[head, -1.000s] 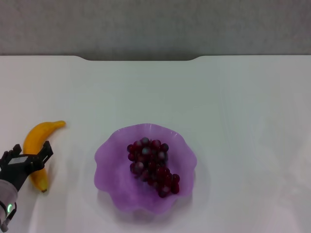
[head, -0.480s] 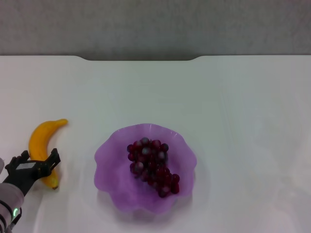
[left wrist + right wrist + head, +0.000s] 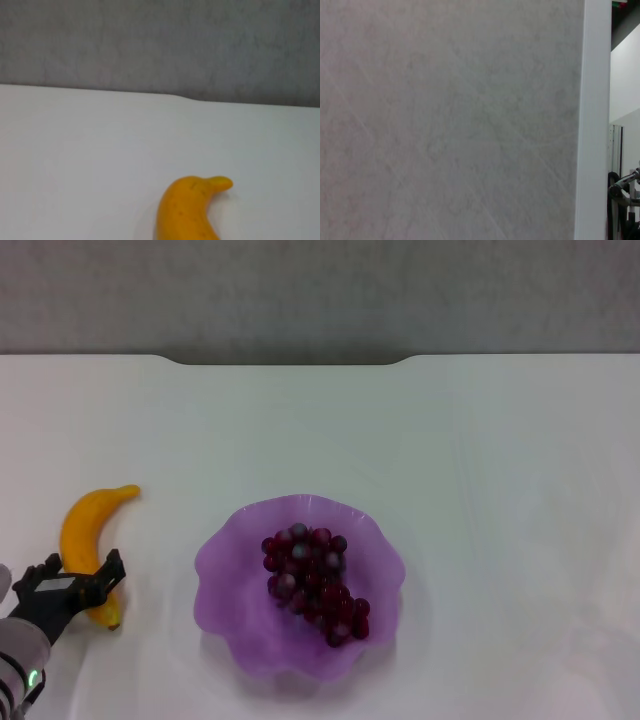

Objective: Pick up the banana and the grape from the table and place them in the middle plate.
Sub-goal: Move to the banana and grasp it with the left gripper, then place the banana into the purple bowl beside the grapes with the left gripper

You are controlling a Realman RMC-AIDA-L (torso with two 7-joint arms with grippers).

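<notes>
The yellow-orange banana [image 3: 86, 527] lies on the white table [image 3: 480, 460] at the left, its dark tip towards me. It also shows in the left wrist view [image 3: 186, 212]. My left gripper [image 3: 77, 573] is open, low at the left front, with its two fingers on either side of the banana's near half. The dark red-purple grape bunch [image 3: 314, 582] lies inside the translucent purple middle plate [image 3: 228, 570], which stands at the table's centre front. My right gripper is out of view; its wrist camera sees mostly a grey wall.
A grey wall [image 3: 320, 290] runs behind the table's far edge. The table spreads bare white to the right of the plate and behind it.
The banana has shifted a little to the right and away from me, and my left gripper has moved right with it around the near half. Little differs over the last half second.
</notes>
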